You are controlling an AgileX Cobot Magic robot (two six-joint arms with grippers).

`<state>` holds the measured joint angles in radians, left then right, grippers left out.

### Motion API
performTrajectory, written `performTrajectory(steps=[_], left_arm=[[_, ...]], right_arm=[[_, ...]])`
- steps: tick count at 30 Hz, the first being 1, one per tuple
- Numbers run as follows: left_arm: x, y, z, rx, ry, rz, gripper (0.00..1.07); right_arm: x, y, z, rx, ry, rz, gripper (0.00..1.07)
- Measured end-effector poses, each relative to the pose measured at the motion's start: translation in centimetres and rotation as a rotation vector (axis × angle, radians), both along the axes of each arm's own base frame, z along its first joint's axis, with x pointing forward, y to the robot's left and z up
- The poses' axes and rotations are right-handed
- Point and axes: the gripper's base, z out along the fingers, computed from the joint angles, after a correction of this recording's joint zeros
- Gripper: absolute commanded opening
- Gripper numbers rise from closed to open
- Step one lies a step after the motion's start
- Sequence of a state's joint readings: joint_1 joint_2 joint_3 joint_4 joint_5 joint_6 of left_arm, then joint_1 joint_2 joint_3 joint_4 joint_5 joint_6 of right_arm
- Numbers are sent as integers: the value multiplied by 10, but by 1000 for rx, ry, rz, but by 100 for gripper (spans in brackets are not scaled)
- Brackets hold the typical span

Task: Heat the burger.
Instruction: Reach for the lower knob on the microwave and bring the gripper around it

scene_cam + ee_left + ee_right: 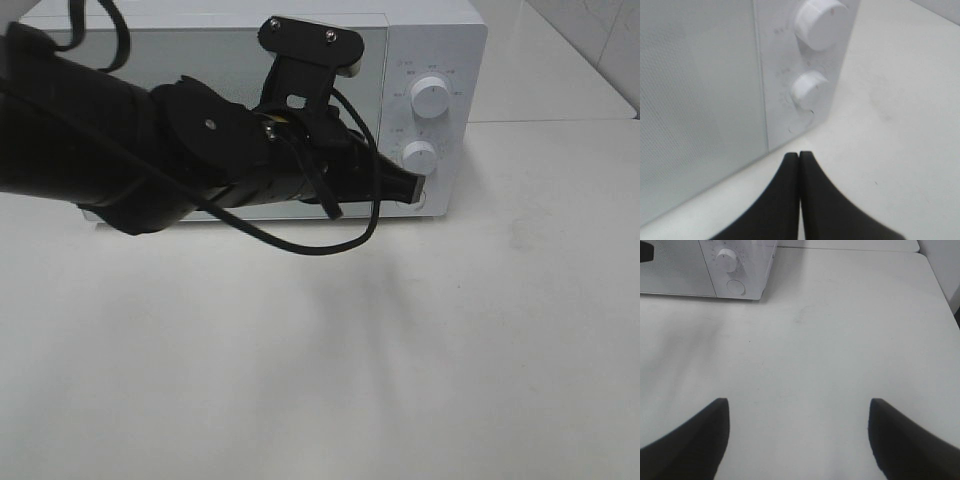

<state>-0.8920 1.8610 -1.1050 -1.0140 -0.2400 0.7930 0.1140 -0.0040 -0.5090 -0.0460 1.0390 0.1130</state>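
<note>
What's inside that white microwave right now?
The microwave has its door closed, and the door panel only looks grey and reflective. The inside is completely hidden, so I cannot tell whether anything is in there.

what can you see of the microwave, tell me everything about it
The microwave is a white box, smooth like painted metal, standing upright on the white table. Its grey, reflective door is closed. The control panel on the right has a white upper knob, a white lower knob and a round button below. The shut left gripper points at that button; contact is unclear.
</note>
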Motion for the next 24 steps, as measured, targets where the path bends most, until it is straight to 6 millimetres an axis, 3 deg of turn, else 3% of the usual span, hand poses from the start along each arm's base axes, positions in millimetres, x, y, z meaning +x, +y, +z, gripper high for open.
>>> performTrajectory(steps=[3,4,5,6,7,8,9,10,11,13,19,24], left_arm=[[-6,10,1,-1,89,-51,0],[-8,17,1,2,147,-82,8],[-8,17,1,2,147,-82,8],[-9,22,0,2,175,-91,17],[-9,31,-1,-1,225,-97,37],[-9,31,-1,-1,225,-97,37],[-8,37,-2,-4,256,-96,51],[-5,47,-6,-11,316,-89,76],[-5,47,-6,-11,316,-89,76],[-3,60,-7,-17,403,-108,102],[-2,85,-2,-9,548,-154,101],[-4,120,6,18,728,-166,101]], right_arm=[[0,0,0,0,0,0,74],[0,0,0,0,0,0,74],[0,0,0,0,0,0,74],[0,0,0,0,0,0,74],[0,0,0,0,0,0,74],[0,0,0,0,0,0,74],[0,0,0,0,0,0,74],[0,0,0,0,0,0,74],[0,0,0,0,0,0,74],[0,0,0,0,0,0,74],[0,0,0,0,0,0,74],[0,0,0,0,0,0,74]])
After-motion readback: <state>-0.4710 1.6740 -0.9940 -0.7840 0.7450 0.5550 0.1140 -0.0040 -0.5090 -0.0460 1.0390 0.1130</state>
